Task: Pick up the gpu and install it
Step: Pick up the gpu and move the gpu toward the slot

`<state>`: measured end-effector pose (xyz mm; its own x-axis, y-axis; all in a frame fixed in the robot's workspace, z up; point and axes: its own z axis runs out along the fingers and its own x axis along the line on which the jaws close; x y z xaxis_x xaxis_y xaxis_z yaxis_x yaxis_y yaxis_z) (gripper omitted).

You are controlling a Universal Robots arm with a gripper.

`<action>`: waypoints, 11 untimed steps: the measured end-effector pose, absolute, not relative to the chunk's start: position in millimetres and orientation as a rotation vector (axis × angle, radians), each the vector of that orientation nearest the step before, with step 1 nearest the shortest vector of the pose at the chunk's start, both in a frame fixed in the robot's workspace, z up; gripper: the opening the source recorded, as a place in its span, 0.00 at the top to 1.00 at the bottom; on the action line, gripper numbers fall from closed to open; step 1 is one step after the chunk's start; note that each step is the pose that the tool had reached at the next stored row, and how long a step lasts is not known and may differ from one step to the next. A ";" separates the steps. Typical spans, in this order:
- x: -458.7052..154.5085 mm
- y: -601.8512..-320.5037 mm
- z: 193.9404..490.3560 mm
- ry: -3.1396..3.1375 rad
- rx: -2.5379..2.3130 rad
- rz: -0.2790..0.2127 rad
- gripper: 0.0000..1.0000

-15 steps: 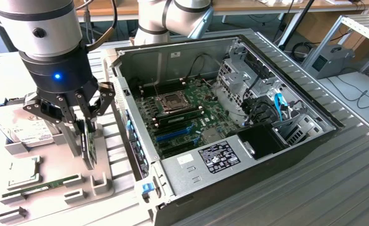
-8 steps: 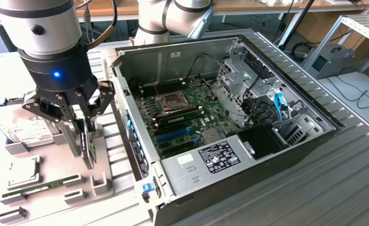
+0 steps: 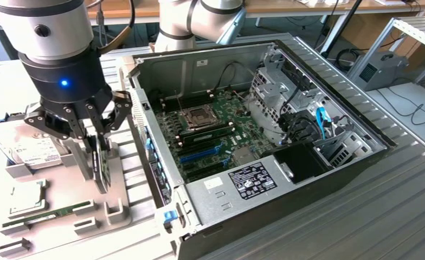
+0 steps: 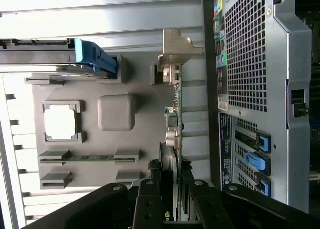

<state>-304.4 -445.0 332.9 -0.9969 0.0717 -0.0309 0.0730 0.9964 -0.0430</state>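
Observation:
The gpu (image 3: 100, 165) is a slim dark card standing on edge over the grey holder tray (image 3: 122, 216), at the exterior view's left beside the open computer case (image 3: 328, 162). My gripper (image 3: 98, 135) comes down on it from above, and its black fingers (image 3: 117, 116) close against both faces of the card. In the wrist view the gpu (image 4: 176, 119) runs edge-on from between the fingers (image 4: 150, 189) of the gripper (image 4: 172, 183) to its pale metal bracket (image 4: 179, 49). Its lower edge is close to the tray; whether they touch is unclear.
The case lies open with the motherboard (image 3: 205, 127) and its blue slots (image 3: 198, 156) facing up. On the tray are a hard drive (image 3: 32, 149), a processor chip (image 3: 28, 199) and a green memory stick (image 3: 53, 212). The case's perforated rear panel (image 4: 250, 64) stands right next to the card.

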 end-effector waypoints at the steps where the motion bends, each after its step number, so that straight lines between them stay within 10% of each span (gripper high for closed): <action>1: -304.4 -445.0 333.4 3.109 0.113 -0.069 0.74; 11: -304.4 -445.0 337.7 3.109 0.113 -0.069 0.74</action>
<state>-304.4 -445.0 337.7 -0.9969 0.0717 -0.0310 0.0730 0.9964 -0.0429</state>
